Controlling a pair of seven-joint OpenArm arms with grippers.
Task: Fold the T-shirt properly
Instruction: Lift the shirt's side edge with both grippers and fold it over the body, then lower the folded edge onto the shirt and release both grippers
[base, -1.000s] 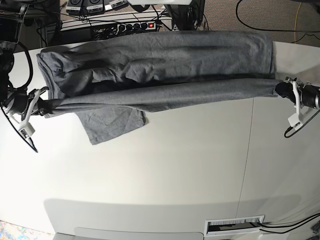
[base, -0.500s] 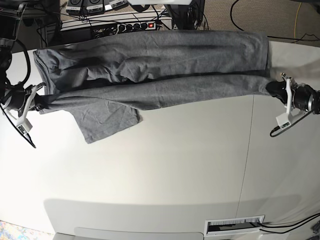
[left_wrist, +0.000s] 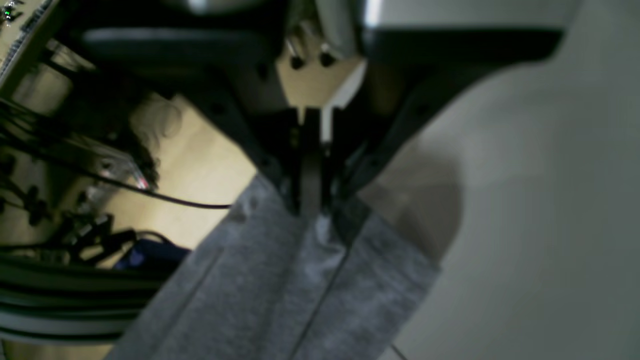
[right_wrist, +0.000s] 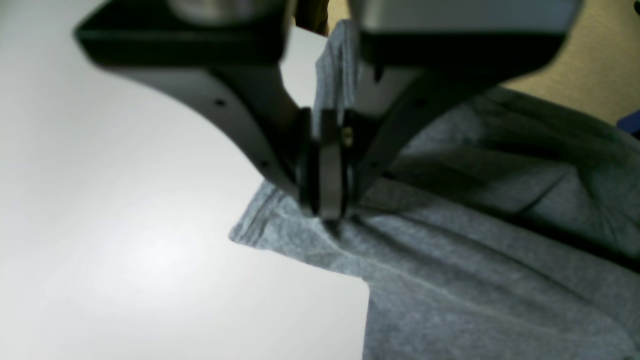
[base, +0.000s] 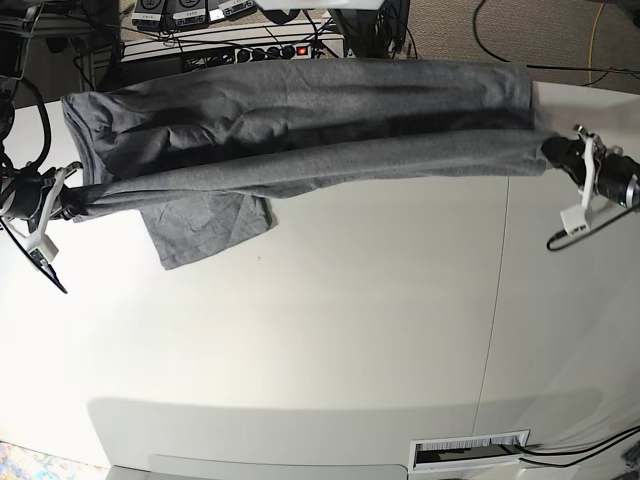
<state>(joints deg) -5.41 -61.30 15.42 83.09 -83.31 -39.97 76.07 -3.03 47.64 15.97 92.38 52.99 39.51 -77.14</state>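
a: across the far side of the white worktop (base: 330, 340) the t-shirt (base: 300, 130) lay stretched from one side to the other, a long fold of grey knit pulled taut between the two arms, seen from the base view.

b: and the grippers?

a: the left gripper (left_wrist: 311, 207) was clenched on the fabric; the wrist view showed its dark jaws pressed together with a bunched edge of cloth pinched between them. in the base view that gripper (base: 560, 152) sat at the right end of the fold.

b: the other end?

a: the right gripper (right_wrist: 327, 220) was likewise clamped on the t-shirt (right_wrist: 475, 260), jaws closed on a gathered ridge near a hemmed corner. in the base view it (base: 68, 198) held the left end.

b: anything hanging loose?

a: one sleeve (base: 205, 228) lay flat on the worktop below the taut fold, near the left end. beyond the far edge a power strip (base: 265, 52) with a red switch and several cables sat on the floor.
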